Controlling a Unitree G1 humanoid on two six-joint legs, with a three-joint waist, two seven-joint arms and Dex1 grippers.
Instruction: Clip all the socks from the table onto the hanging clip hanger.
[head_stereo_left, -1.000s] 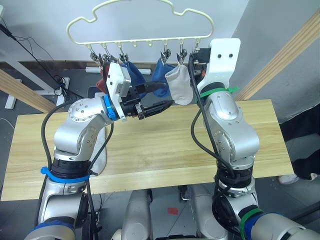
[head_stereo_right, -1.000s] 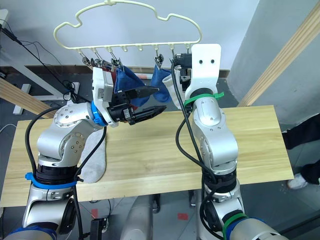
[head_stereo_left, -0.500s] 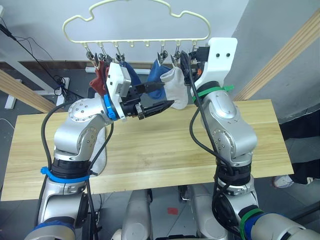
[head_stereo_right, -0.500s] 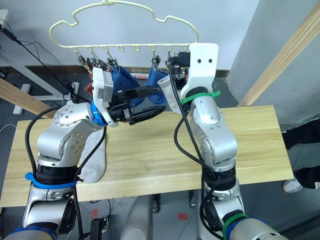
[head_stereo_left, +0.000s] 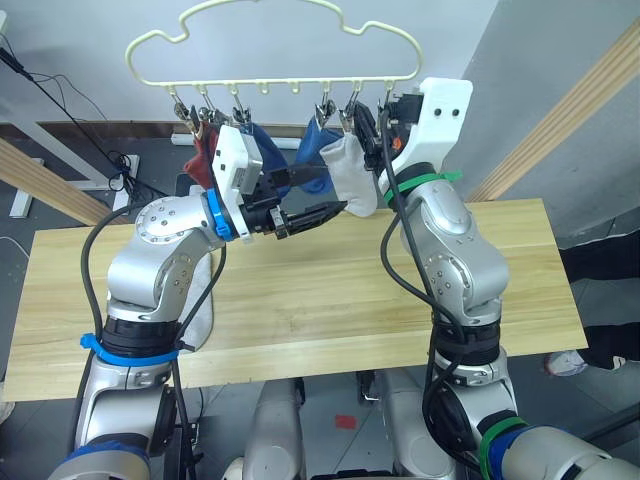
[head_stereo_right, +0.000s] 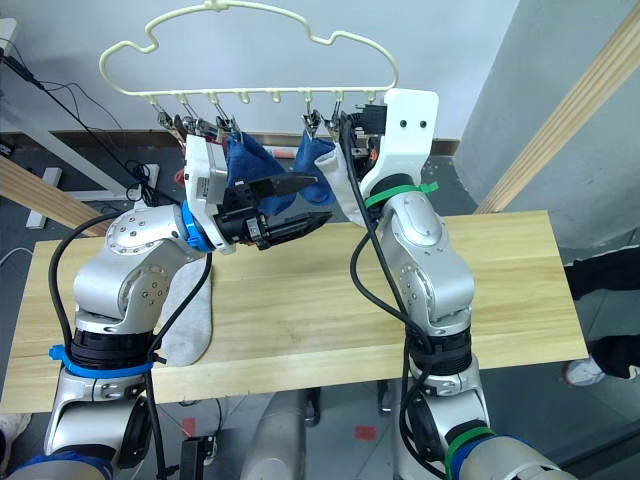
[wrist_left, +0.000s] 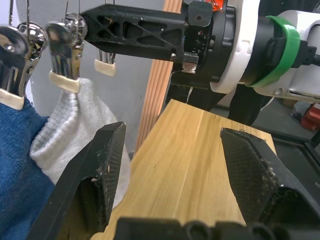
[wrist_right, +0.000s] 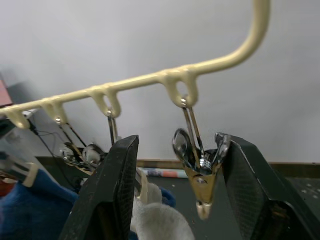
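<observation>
The left gripper (head_stereo_left: 318, 197) is held above the far edge of the table, its two black lattice-textured fingers (wrist_left: 252, 175) spread wide with nothing between them, pointing towards the hanging socks. The right gripper (wrist_right: 175, 200) is raised at the far right end of the clip hanger (head_stereo_left: 275, 50); its fingers are spread on either side of the last grey metal clip (wrist_right: 200, 165), and whether they touch it cannot be told.

No brand, label or writing can be read anywhere.

The hanger is a pale yellow cloud-shaped outline with a row of loops along its lower bar, from which the shiny spring clips with cream-coloured tips hang. A light grey sock (head_stereo_left: 352, 175) of ribbed knit is pinched in the clip next to the right gripper. Beside it a blue sock (head_stereo_right: 316, 160) hangs, partly hidden by the left gripper, and a second blue sock (head_stereo_right: 250, 160) is clipped further left. A brick red sock (head_stereo_left: 202, 155) hangs near the hanger's left end, largely covered by the left wrist.

The table (head_stereo_left: 330, 300) is a light plank top with visible grain. Near its left front edge another light grey sock (head_stereo_right: 190, 325) lies flat, partly covered by the left arm.
</observation>
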